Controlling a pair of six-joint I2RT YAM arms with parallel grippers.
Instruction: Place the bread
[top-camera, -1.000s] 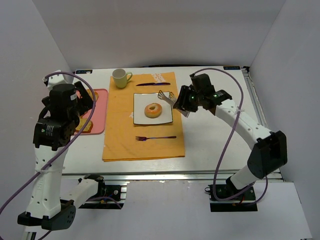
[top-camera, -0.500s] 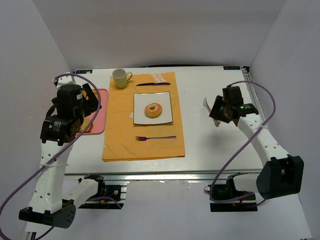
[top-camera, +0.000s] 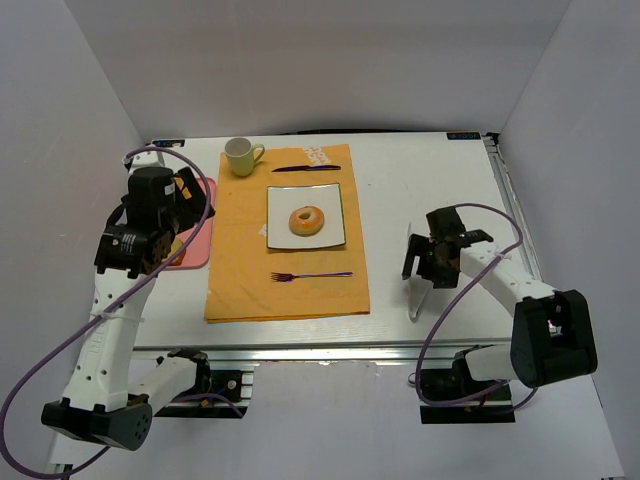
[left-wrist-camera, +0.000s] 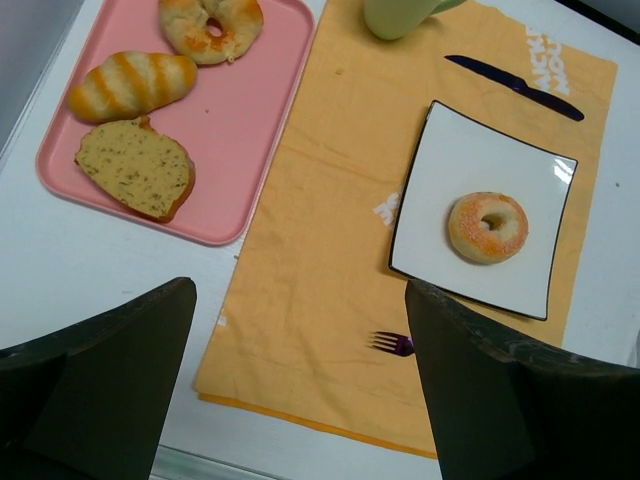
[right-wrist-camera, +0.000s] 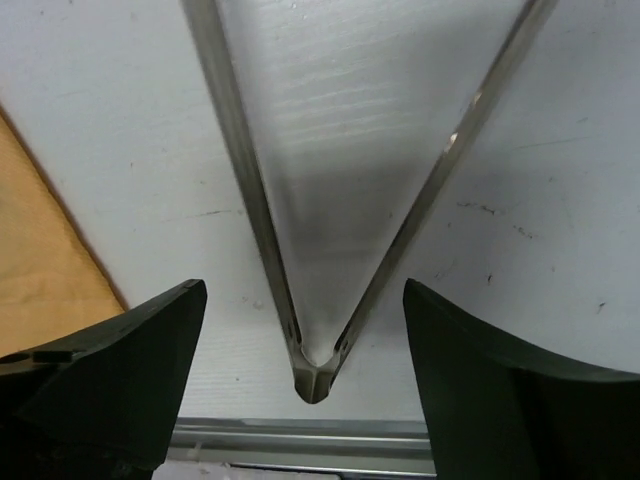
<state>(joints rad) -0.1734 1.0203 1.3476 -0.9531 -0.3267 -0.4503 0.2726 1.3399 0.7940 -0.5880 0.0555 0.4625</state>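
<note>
Bread (top-camera: 307, 220) sits on the plate (top-camera: 283, 236) (centred); left fingers (left-wrist-camera: 95, 385) and right fingers (right-wrist-camera: 100, 375) gape wide.

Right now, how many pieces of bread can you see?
4. One pale-topped bagel on the white plate; three on the pink tray: a browned bagel at its far end, a striped roll, a herb-flecked slice. Its far edge is cropped; more may hide.

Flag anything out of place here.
The tongs lie on bare table right of the mat, near the front edge, apart from the setting. The bread sits on the plate; nothing is spilled.
</note>
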